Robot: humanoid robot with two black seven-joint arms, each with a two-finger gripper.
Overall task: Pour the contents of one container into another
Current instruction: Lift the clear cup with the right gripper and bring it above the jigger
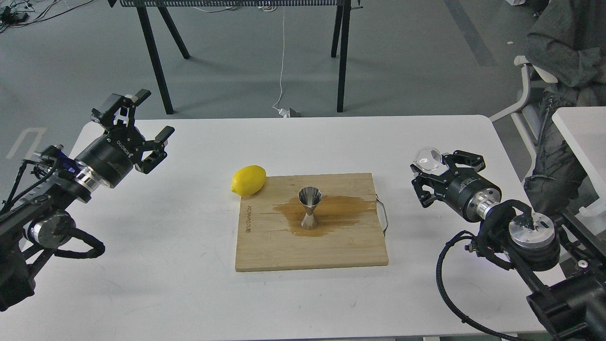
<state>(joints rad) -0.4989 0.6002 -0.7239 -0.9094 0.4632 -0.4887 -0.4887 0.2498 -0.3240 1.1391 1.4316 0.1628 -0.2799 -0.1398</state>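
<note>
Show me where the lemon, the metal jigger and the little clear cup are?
lemon [248, 180], head view, middle of its yellow skin.
steel jigger [310, 207], head view, near its narrow waist.
clear cup [427, 157], head view, its round transparent face, in the right gripper [433, 171].

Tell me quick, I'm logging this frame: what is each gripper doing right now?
Left gripper: open, empty, held above the table.
Right gripper: closed on the clear cup, off to the right of the jigger.
</note>
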